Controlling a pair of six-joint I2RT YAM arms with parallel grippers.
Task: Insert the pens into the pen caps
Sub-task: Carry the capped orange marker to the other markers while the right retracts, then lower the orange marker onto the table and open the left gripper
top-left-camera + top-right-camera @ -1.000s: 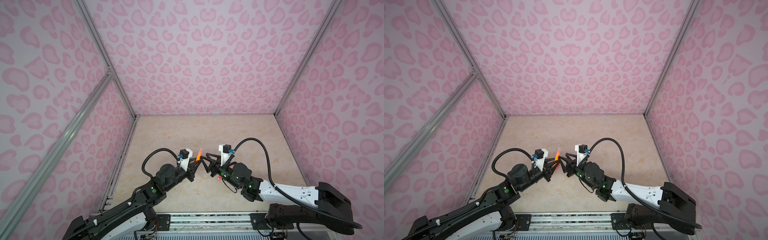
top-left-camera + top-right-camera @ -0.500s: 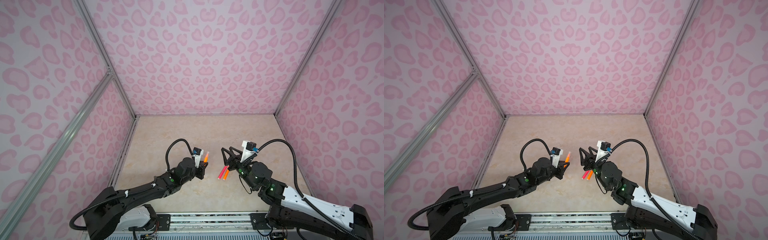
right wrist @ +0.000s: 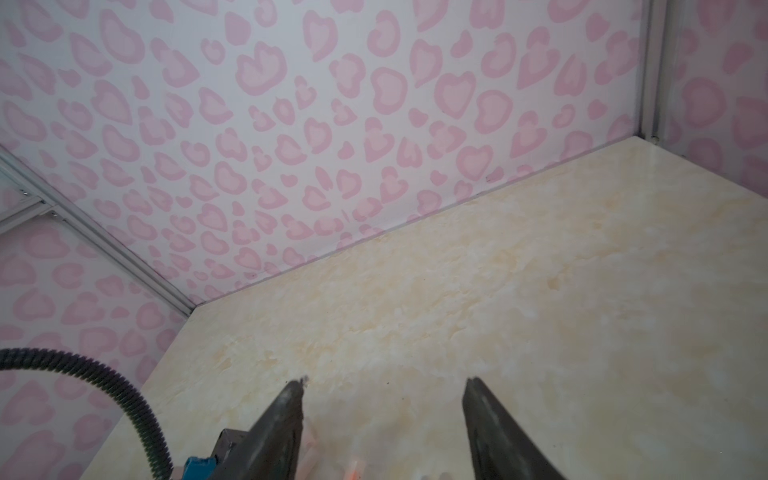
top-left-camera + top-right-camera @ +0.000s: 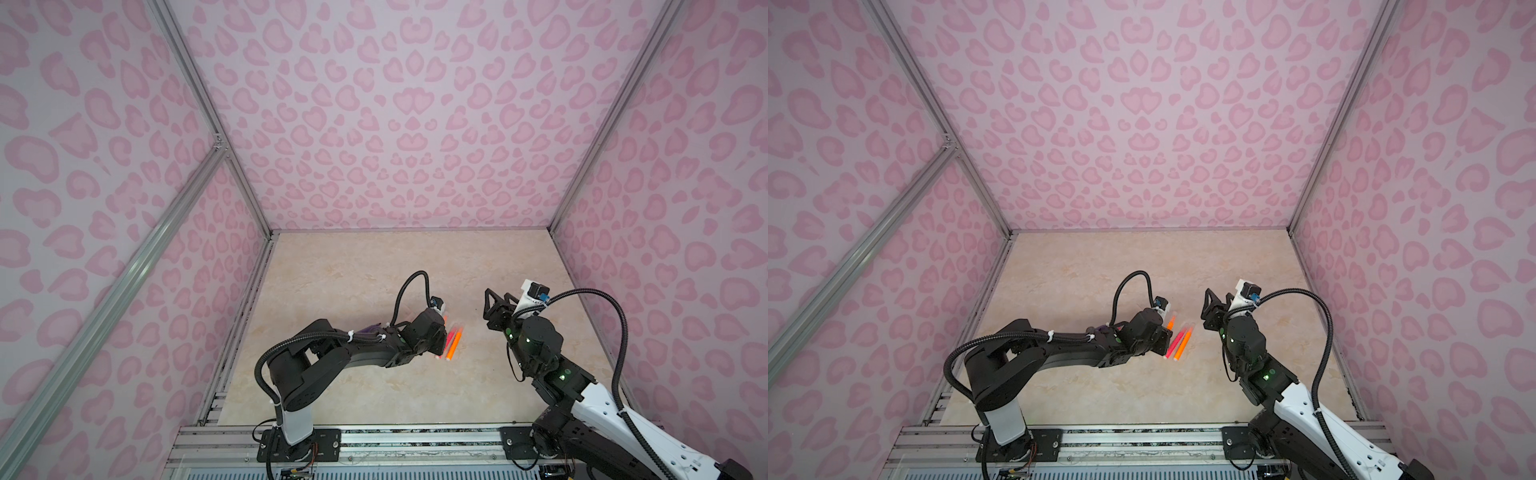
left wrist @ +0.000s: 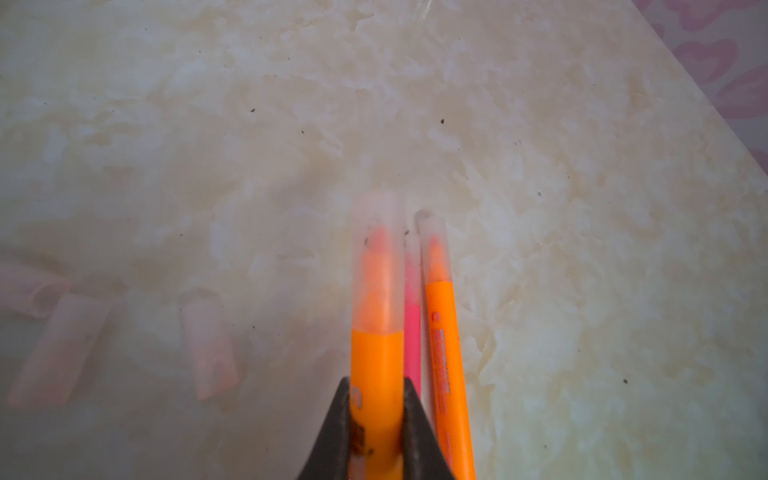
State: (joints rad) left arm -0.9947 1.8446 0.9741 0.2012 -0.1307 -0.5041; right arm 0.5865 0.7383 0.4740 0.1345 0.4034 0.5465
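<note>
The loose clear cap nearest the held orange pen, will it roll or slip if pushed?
Probably rolls: the cap is a round tube lying on its side on the smooth table. Likely light: short, translucent plastic. Its smooth wall may slip when pinched.

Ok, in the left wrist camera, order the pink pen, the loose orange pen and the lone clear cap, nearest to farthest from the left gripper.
1. The pink pen, on the table right beside the held orange pen in the left gripper.
2. The loose orange pen, just past the pink pen on the same side.
3. The lone clear cap, well off on the opposite side.
</note>
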